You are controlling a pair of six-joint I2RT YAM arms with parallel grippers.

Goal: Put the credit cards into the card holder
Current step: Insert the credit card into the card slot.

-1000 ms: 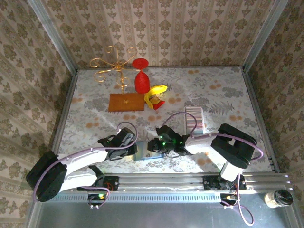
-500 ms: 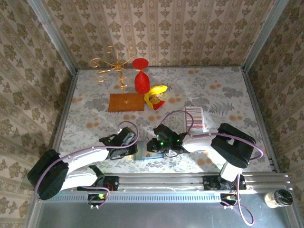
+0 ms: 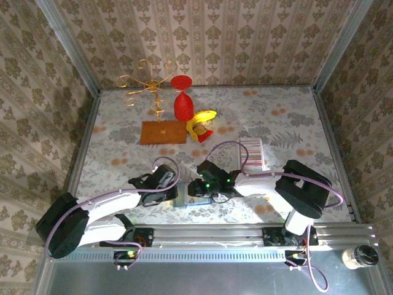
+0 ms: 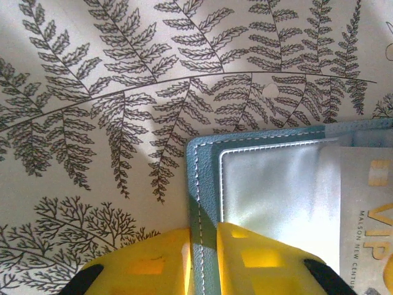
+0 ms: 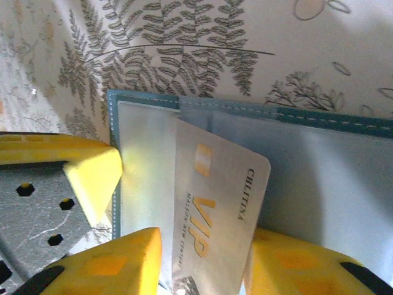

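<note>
— What is the left gripper (image 4: pixel 202 238) doing?

— Its yellow fingers (image 4: pixel 258 258) are pinched together on the stitched edge of the small teal-blue stitched pouch (image 4: pixel 201 160). The pouch lies open on the pale fern-printed cloth (image 4: pixel 123 92). Its clear plastic pocket (image 4: pixel 276 196) sits just ahead and to the right of those fingertips.

— And the right gripper (image 5: pixel 202 239)?

— It meets the pouch from the opposite side. The pale silvery rectangular card with gold VIP lettering (image 5: pixel 215 196) lies tilted across the open pouch, between this gripper's two yellow fingers (image 5: pixel 116 261). They stand close against the card's long edges. Whether they actually clamp it I cannot tell, nor whether the card's far end is inside the pocket.

— Where is the card holder?

— Seen from above, the long ribbed silvery tray (image 3: pixel 252 153) lies beyond the right gripper and off to its right, close beside it. Pouch and card sit between the two grippers.
</note>
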